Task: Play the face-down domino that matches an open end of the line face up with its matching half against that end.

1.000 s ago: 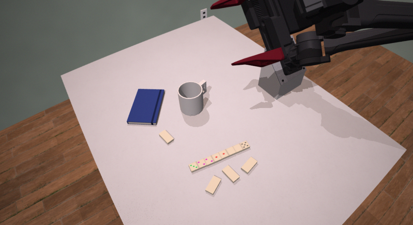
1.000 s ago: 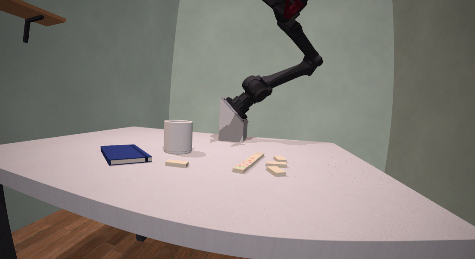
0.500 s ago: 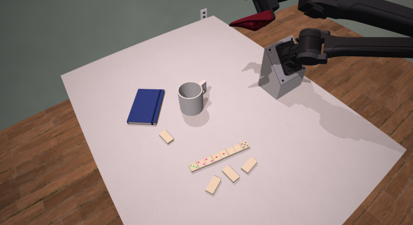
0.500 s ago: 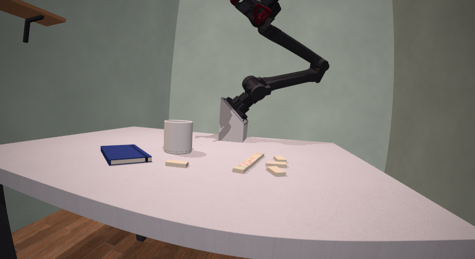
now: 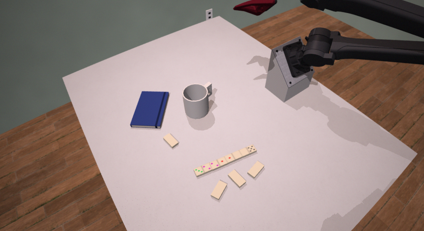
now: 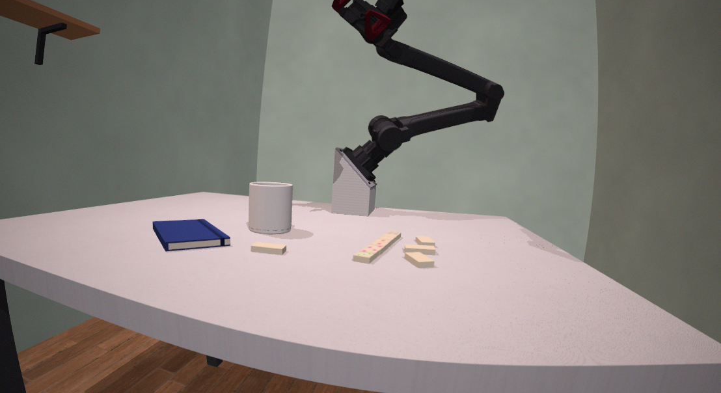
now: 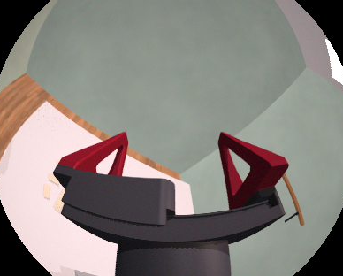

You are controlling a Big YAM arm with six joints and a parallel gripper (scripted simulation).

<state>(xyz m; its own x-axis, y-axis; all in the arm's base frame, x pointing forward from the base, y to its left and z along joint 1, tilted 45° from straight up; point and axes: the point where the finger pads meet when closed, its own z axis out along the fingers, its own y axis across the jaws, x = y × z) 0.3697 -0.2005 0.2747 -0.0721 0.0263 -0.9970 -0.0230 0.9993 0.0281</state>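
The domino line (image 5: 225, 159) (image 6: 377, 246) lies face up and straight. Its left end in the top view has three green pips, its right end black pips that look like five. Three face-down dominoes lie on the near side of the line: one (image 5: 219, 189) (image 6: 420, 259), a second (image 5: 236, 178) (image 6: 420, 249) and a third (image 5: 255, 169) (image 6: 425, 240). A fourth face-down domino (image 5: 170, 140) (image 6: 268, 248) lies apart, near the notebook. The faces of these four are hidden. My gripper (image 7: 172, 137) is open and empty, high above the table near the arm's base.
A grey mug (image 5: 196, 103) (image 6: 270, 207) stands behind the line. A blue notebook (image 5: 149, 109) (image 6: 189, 232) lies left of the mug. The arm's grey base block (image 5: 276, 75) (image 6: 350, 193) stands at the back edge of the table. A wall shelf (image 6: 55, 17) is at the left in the exterior view.
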